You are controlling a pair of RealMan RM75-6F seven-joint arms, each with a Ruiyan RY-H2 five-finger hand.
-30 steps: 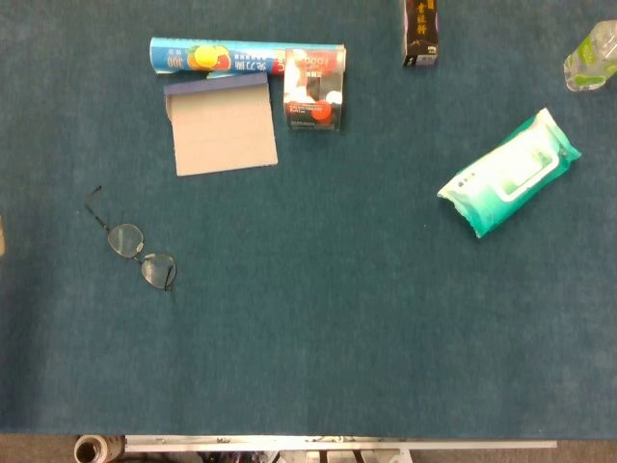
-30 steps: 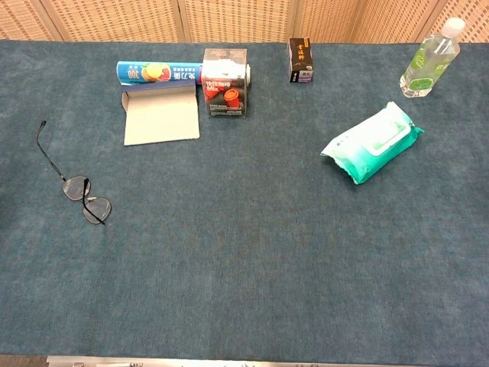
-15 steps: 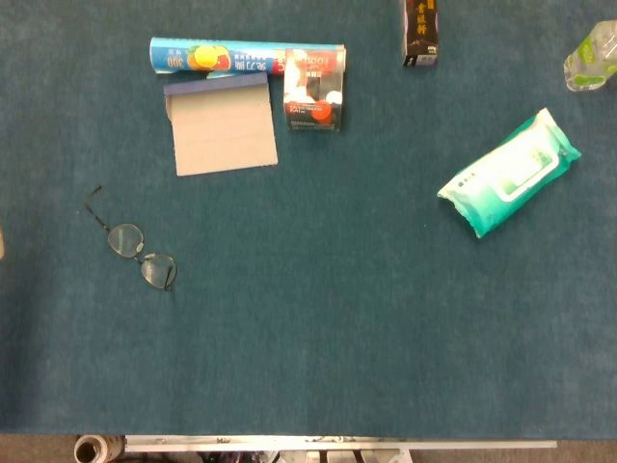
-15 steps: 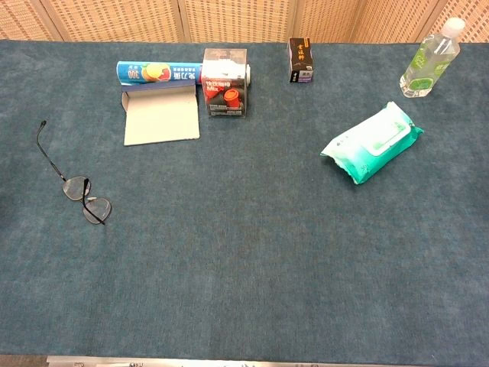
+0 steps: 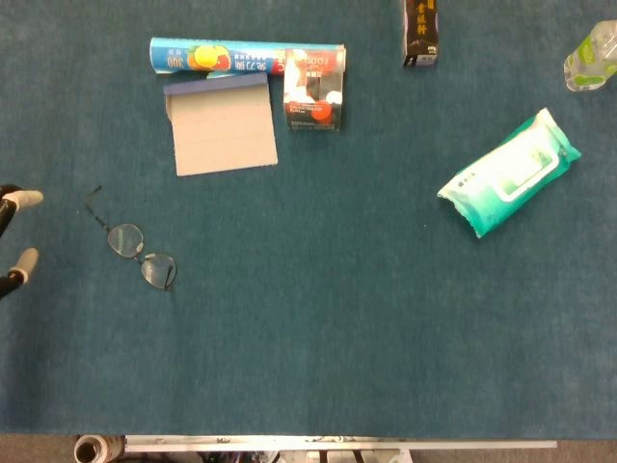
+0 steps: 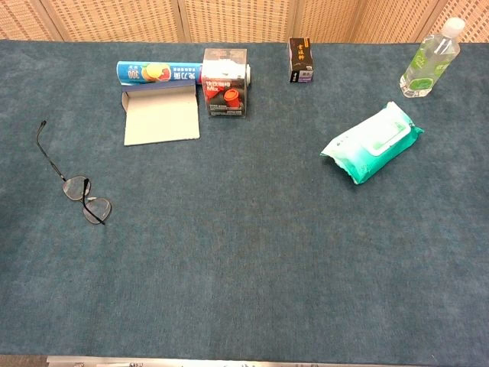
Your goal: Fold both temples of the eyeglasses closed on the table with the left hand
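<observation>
Thin-framed round eyeglasses (image 5: pixel 142 255) lie on the blue cloth at the left, seen too in the chest view as eyeglasses (image 6: pixel 85 198). One temple stretches out toward the far left and ends in a hook. The other temple I cannot make out. My left hand (image 5: pixel 13 241) shows only as two spread fingertips at the left edge of the head view, a short way left of the glasses and apart from them. It holds nothing. The chest view does not show it. The right hand appears in neither view.
At the back left lie a printed tube (image 5: pixel 217 56), a beige notepad (image 5: pixel 223 130) and a small red-and-white box (image 5: pixel 313 91). A dark carton (image 5: pixel 421 34) stands at the back, a clear bottle (image 5: pixel 590 58) at the far right, a green wipes pack (image 5: pixel 511 172) to the right.
My left hand's fingertips have come into the head view at the left edge. The eyeglasses and everything else lie as before.
</observation>
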